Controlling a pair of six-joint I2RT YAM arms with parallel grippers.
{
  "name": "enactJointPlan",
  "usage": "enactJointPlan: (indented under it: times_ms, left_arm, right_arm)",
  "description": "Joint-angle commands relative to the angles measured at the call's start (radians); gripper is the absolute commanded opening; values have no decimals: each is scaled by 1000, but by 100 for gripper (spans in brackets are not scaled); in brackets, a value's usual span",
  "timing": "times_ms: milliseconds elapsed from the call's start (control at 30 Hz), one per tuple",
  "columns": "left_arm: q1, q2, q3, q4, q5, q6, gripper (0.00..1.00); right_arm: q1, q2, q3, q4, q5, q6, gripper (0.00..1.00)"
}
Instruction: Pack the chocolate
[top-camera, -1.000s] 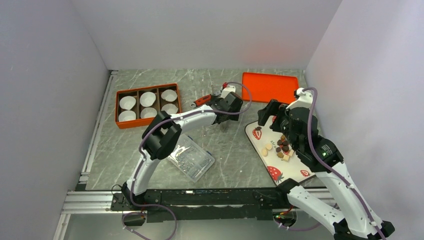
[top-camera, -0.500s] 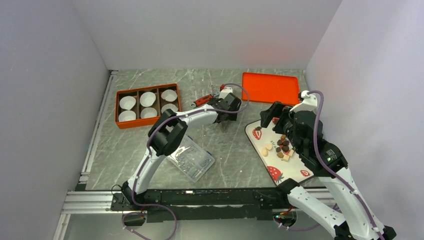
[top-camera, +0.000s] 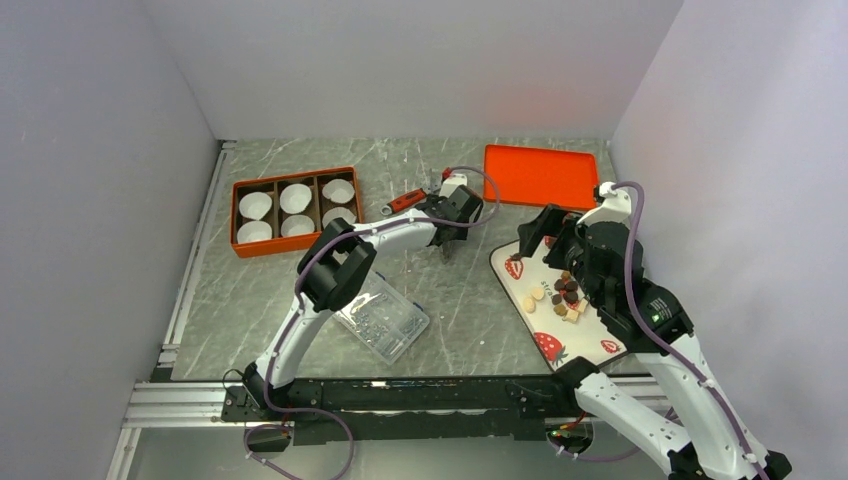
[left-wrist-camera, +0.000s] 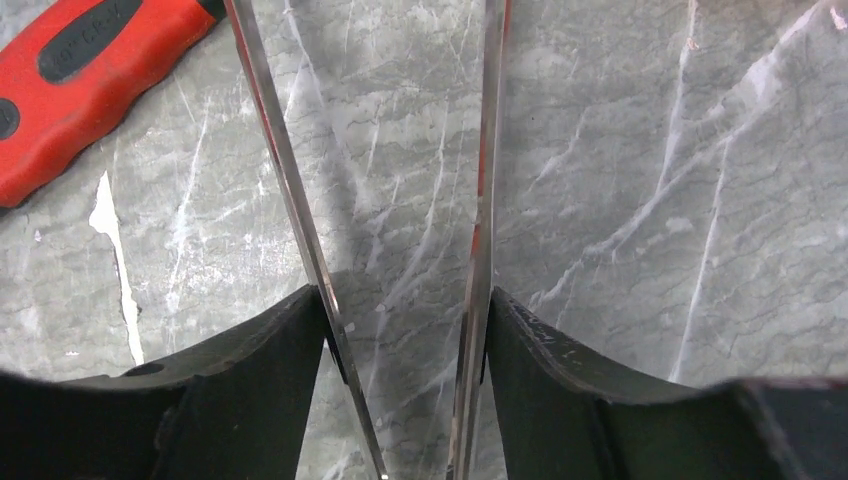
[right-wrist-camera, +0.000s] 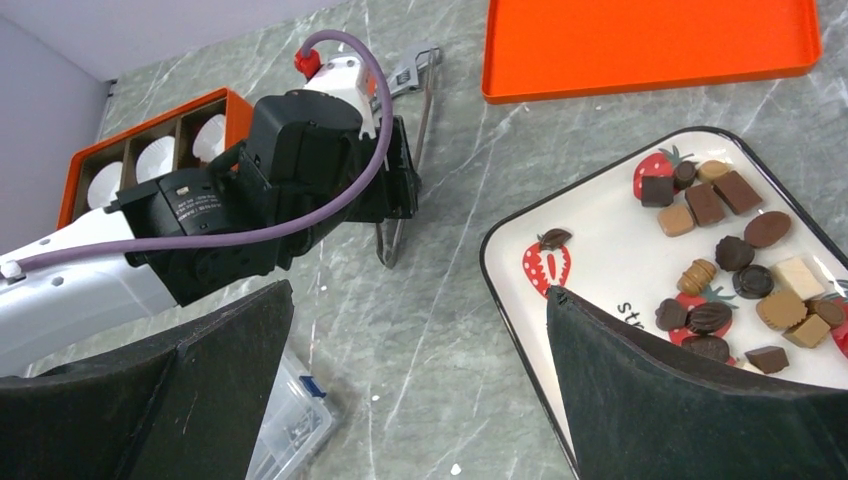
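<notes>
The chocolate (top-camera: 565, 292) is a cluster of small brown, tan and cream pieces (right-wrist-camera: 735, 255) on a white strawberry-print plate (top-camera: 520, 285) at the right. My left gripper (top-camera: 447, 243) reaches over the table's middle, left of the plate. In the left wrist view its jaws (left-wrist-camera: 407, 292) press on both arms of metal tongs (left-wrist-camera: 300, 230), whose tips (right-wrist-camera: 385, 250) point toward me on the marble. My right gripper (top-camera: 535, 235) hovers over the plate's far left corner, and in its wrist view the gripper (right-wrist-camera: 417, 290) stands wide open with nothing between the fingers.
An orange box (top-camera: 290, 243) with white paper cups sits at the back left. An orange tray (top-camera: 540, 175) lies at the back right. A red-handled wrench (top-camera: 405, 202) lies beside the left gripper. A clear plastic box (top-camera: 385, 320) sits near the left arm.
My left gripper's jaws have closed inward onto the tongs. The right arm shifted only slightly and is still moving slowly. The chocolate has not moved.
</notes>
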Motion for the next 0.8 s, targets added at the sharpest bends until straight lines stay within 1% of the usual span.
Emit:
enactJointPlan:
  times_ms: [0,133,300,467,767]
  left_arm:
    - [2,-7,-13,23,7,33,59]
    - [2,-93,-60,41,-14,55,52]
    - [1,-226,-145,64,-25,99,52]
    - [-2,-324,-218,59,-19,128,53]
    - [-11,-503,-338,32,33,170,52]
  right_arm:
    - [-3,4,-8,24,-18,12,100]
    - [-4,5,-9,24,-12,11,100]
    - [-4,6,-8,35,1,7,100]
    - [-5,15,-15,48,7,6,100]
    - [-4,42,-7,68,37,8,100]
